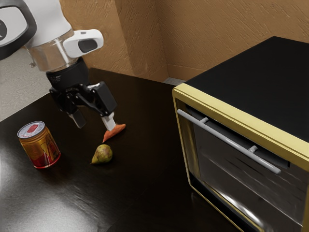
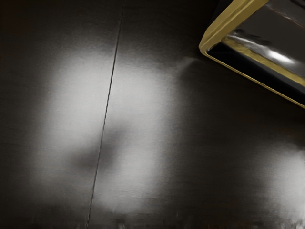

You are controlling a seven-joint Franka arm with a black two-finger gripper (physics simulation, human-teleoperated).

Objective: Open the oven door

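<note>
Plainly a black-topped, gold-edged oven (image 1: 251, 77) with glossy door (image 1: 234, 169), grey handle (image 1: 229, 140), end effector (image 1: 94, 123) wide

We have a dark, glossy, flat-topped table (image 1: 145, 193) with a thin seam (image 2: 106, 114) across it. On it, toward the exterior view's left, our red-and-orange metal can (image 1: 39, 150) stands upright. Near it lies a mottled green-brown pear (image 1: 103, 154), with a tapered orange carrot-like item (image 1: 115, 133) just beside. Toward the exterior view's right stands our boxy, black-topped, gold-framed oven (image 1: 251, 77), its door shut.
</note>
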